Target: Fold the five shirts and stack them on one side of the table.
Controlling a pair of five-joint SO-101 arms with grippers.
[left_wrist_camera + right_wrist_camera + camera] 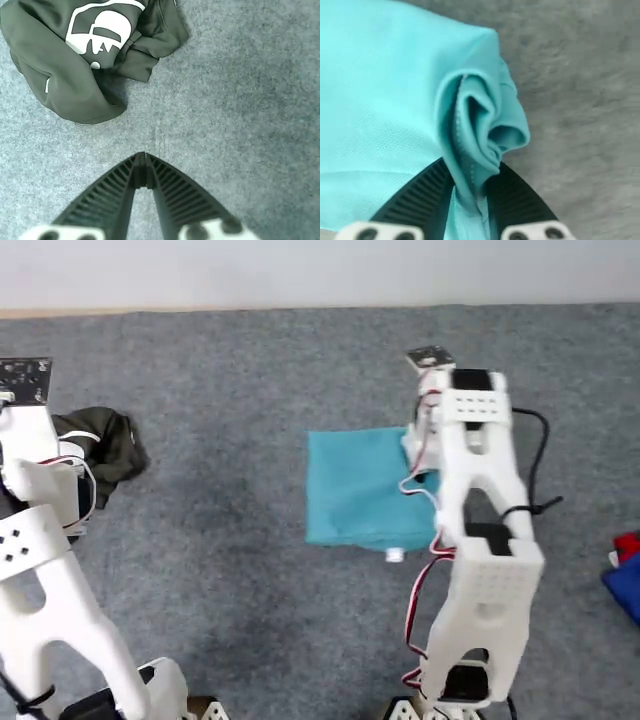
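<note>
**Teal shirt (355,490) gripped by the right end effector (470,170)**

It lies folded flat on the grey worktop (220,570), right of centre. The right end effector is clenched on a bunched fold at its right edge. The left end effector (145,157), clenched on nothing, sits over bare worktop near a crumpled dark shirt (60,75) at the far left.

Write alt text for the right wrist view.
The right gripper, its black ribbed jaws closed, pinches a bunched fold of a turquoise fabric shirt. The shirt lies on a grey carpet-like table surface.
</note>
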